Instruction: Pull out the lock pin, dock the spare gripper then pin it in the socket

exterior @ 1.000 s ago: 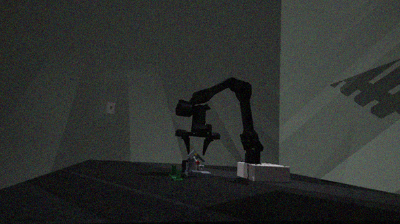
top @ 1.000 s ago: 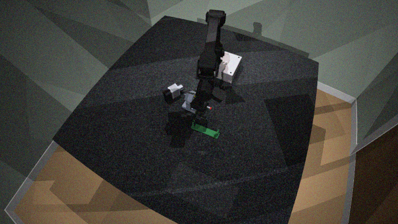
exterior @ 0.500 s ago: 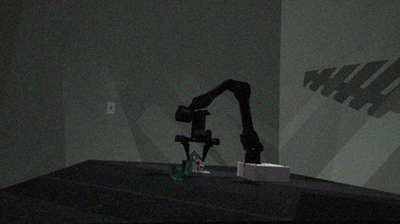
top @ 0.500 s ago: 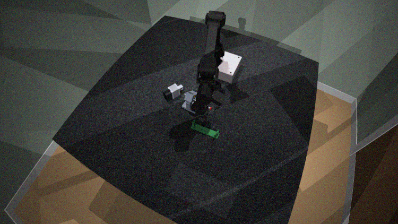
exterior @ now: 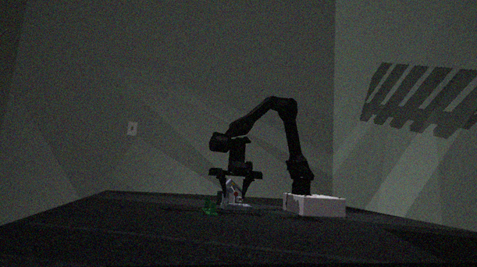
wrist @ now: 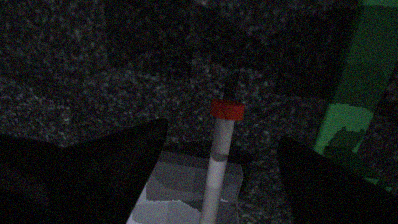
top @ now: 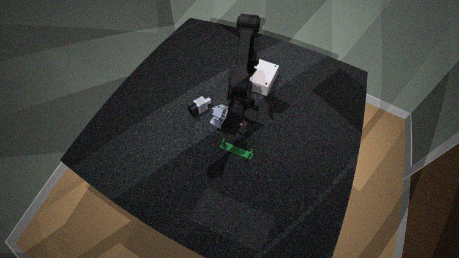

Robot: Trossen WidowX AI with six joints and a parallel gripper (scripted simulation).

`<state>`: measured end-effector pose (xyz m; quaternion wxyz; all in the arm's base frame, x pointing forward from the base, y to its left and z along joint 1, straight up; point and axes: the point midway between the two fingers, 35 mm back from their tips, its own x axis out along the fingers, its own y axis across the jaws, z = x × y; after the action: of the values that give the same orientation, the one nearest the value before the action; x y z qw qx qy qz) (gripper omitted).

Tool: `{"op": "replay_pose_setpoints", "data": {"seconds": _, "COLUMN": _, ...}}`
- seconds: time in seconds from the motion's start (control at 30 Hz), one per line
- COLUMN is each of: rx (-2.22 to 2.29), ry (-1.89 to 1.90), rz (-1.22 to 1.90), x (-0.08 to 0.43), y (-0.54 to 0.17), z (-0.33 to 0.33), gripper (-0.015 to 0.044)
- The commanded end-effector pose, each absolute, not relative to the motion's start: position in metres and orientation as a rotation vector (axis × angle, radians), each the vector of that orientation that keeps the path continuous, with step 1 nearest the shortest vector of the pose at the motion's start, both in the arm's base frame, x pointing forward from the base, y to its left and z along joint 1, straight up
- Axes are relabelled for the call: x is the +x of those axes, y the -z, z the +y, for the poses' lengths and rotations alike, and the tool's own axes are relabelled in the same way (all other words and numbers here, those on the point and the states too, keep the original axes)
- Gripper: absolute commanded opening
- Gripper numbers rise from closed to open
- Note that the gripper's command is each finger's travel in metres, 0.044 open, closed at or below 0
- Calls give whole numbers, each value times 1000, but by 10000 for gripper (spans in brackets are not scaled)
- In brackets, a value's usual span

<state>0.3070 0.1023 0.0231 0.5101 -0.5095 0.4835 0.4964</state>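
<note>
The lock pin [wrist: 216,172] [top: 242,124] [exterior: 235,194], a pale rod with a red cap, sticks out of the pale grey mount [top: 220,111] [wrist: 182,175]. Its inner end is out of the wrist view, so how deep it sits in the socket is hidden. My gripper [wrist: 222,135] [exterior: 234,195] is open, pointing down, with one finger on each side of the pin; neither finger visibly touches it in the wrist view. In the top view the arm hides the fingertips. The spare gripper [top: 200,104], a white block with a dark end and a pale stub, lies beside the mount.
A green bracket [top: 237,151] [exterior: 210,208] [wrist: 350,112] with raised ends lies near the mount, close beyond one finger in the wrist view. A white box [top: 267,74] [exterior: 320,206] stands by the arm's base.
</note>
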Motion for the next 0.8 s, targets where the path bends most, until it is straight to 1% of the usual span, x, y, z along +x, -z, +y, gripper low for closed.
{"op": "replay_pose_setpoints", "data": {"seconds": 0.0, "rx": -1217, "ry": -1198, "rz": 1174, "x": 305, "y": -18, "z": 102, "gripper": 300}}
{"op": "replay_pose_setpoints", "data": {"seconds": 0.17, "rx": -1217, "ry": -1198, "rz": 1174, "x": 305, "y": -18, "z": 102, "gripper": 300}}
{"op": "replay_pose_setpoints", "data": {"seconds": 0.53, "rx": -1217, "ry": -1198, "rz": 1174, "x": 305, "y": -18, "z": 102, "gripper": 11}}
{"op": "replay_pose_setpoints", "data": {"seconds": 0.6, "rx": -1217, "ry": -1198, "rz": 1174, "x": 305, "y": -18, "z": 102, "gripper": 0}}
{"op": "replay_pose_setpoints", "data": {"seconds": 0.77, "rx": -1217, "ry": -1198, "rz": 1174, "x": 306, "y": -19, "z": 102, "gripper": 0}}
